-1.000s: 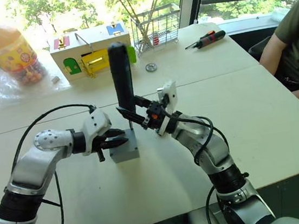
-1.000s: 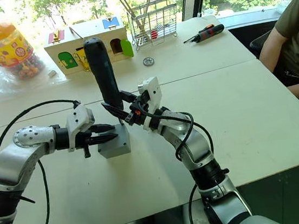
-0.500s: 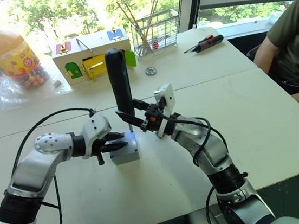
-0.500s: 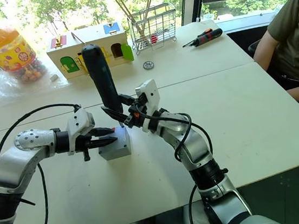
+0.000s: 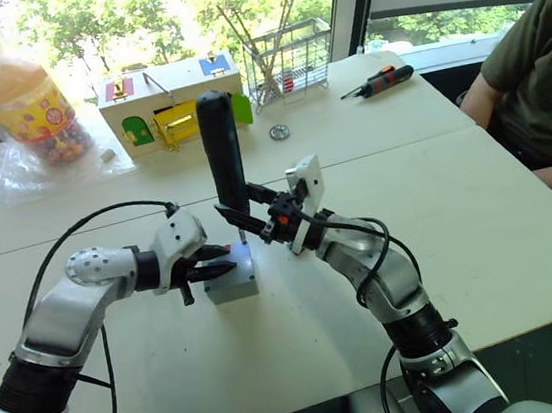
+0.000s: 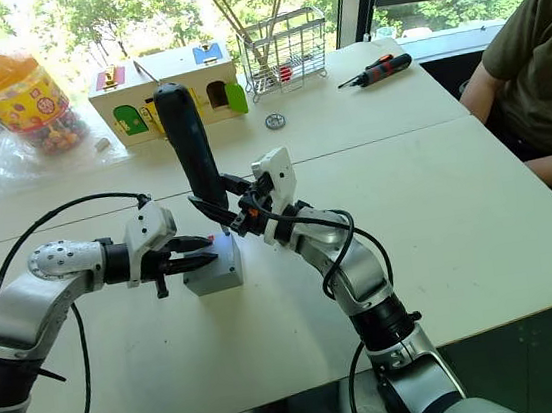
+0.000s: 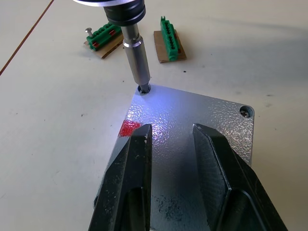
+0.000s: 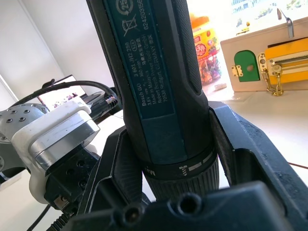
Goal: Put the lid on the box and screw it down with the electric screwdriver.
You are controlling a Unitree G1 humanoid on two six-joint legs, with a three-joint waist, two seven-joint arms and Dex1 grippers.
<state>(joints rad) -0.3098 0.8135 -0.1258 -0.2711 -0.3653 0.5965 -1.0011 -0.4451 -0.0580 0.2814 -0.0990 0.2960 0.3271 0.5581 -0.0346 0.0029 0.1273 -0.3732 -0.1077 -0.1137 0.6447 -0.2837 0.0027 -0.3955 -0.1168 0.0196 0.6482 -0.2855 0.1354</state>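
Note:
The grey box [image 5: 233, 283] stands on the table with the lid [image 7: 192, 115] lying flat on top; a red mark [image 7: 129, 128] shows at its side. My left gripper [image 5: 214, 260] lies across the lid from the left, open, both fingers [image 7: 137, 159] resting on the cover. My right gripper [image 5: 244, 216] is shut on the electric screwdriver [image 5: 222, 149], which stands nearly upright. Its metal bit [image 7: 137, 62] sits in a corner screw hole of the lid, under a bluish light. Another corner holds a screw [image 7: 246, 111].
At the back stand a wooden latch box [image 5: 170, 99], a sweets jar [image 5: 26, 101] and a wire rack [image 5: 287, 49]. A hand screwdriver [image 5: 379, 78] and a washer [image 5: 279, 132] lie nearby. Green terminal blocks [image 7: 171, 44] lie beyond the box. A person [image 5: 543, 83] sits right.
The whole picture has shifted slightly. Both grippers and the screwdriver keep the same pose at the box.

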